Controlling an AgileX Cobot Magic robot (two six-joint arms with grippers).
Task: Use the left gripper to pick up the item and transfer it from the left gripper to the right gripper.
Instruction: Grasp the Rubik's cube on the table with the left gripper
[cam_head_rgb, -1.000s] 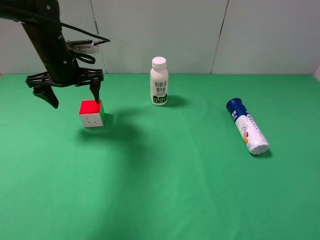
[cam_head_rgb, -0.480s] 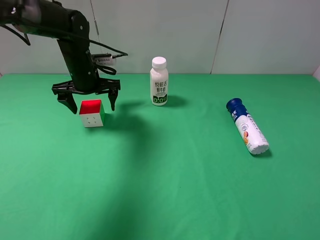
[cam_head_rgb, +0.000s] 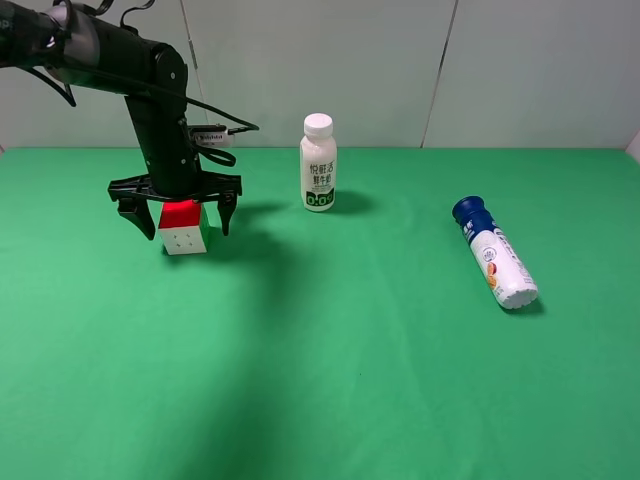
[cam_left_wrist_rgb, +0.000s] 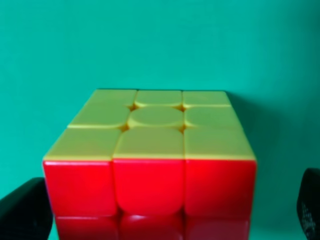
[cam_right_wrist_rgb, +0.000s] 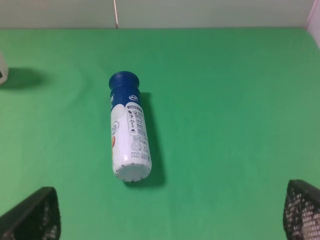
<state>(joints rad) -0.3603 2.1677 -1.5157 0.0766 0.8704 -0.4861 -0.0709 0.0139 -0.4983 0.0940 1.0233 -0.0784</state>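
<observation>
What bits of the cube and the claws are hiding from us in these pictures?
The cube: in the high view the left gripper covers part of its red top; in the left wrist view the picture edge cuts off its lower rows.
The right gripper: missing from the high view; the right wrist view shows only two fingertips.
The milk bottle: label print too small to read in the high view.

A white milk bottle (cam_head_rgb: 318, 163) stands upright; a blue-capped tube (cam_head_rgb: 495, 253) lies well apart on green cloth (cam_head_rgb: 350, 350).

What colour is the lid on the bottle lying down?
Dark blue. The lid shows best in the right wrist view.
</observation>
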